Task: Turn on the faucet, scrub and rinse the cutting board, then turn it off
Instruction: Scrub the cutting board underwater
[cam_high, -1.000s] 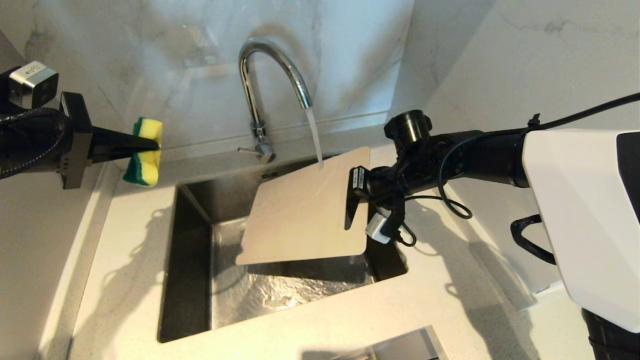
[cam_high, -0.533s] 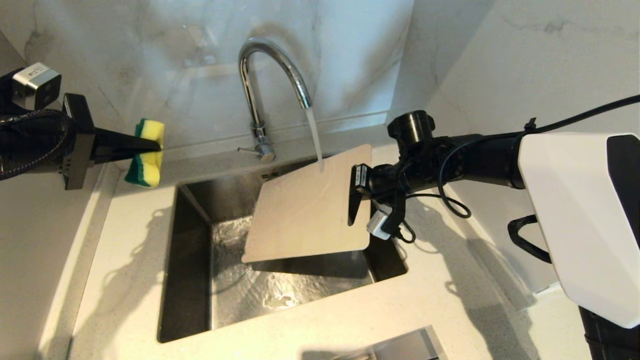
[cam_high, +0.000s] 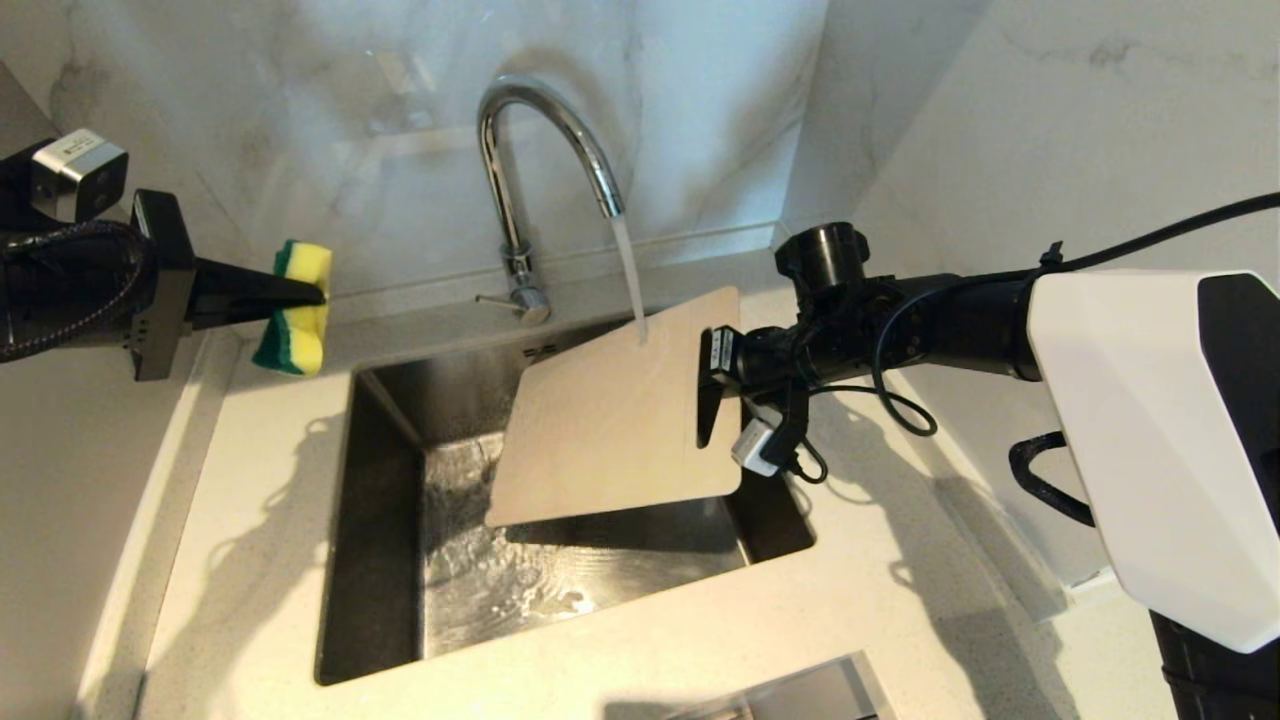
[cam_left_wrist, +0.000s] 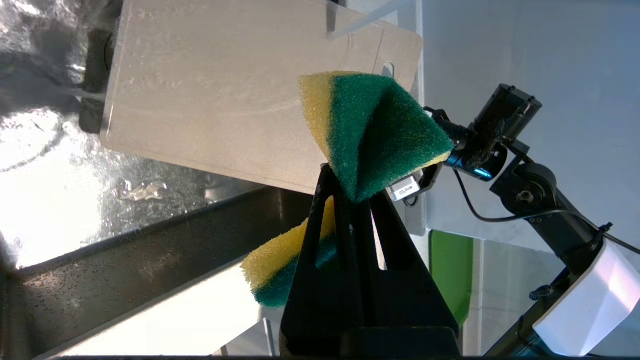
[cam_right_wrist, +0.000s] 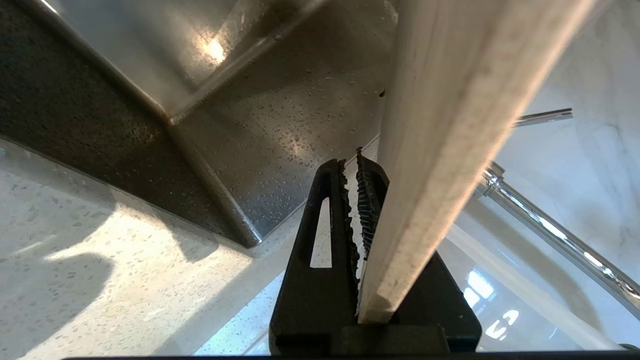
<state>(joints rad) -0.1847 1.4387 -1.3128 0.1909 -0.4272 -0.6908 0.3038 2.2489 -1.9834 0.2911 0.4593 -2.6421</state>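
Sink (cam_high: 380, 560) below: right pincer (cam_high: 712, 400) clamps cutting board (cam_high: 610, 420); left pincer (cam_high: 310, 292) squeezes sponge (cam_high: 295, 310).

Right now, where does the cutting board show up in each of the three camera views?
Head view: the cutting board is at the centre, tilted over the sink under the running water.
Left wrist view: the board fills the upper part, behind the sponge.
Right wrist view: the board is seen edge-on, running up from the right tool.
Shared landmark: the sink.

No legible text or numbers on anything, only tiny printed labels on the arms.
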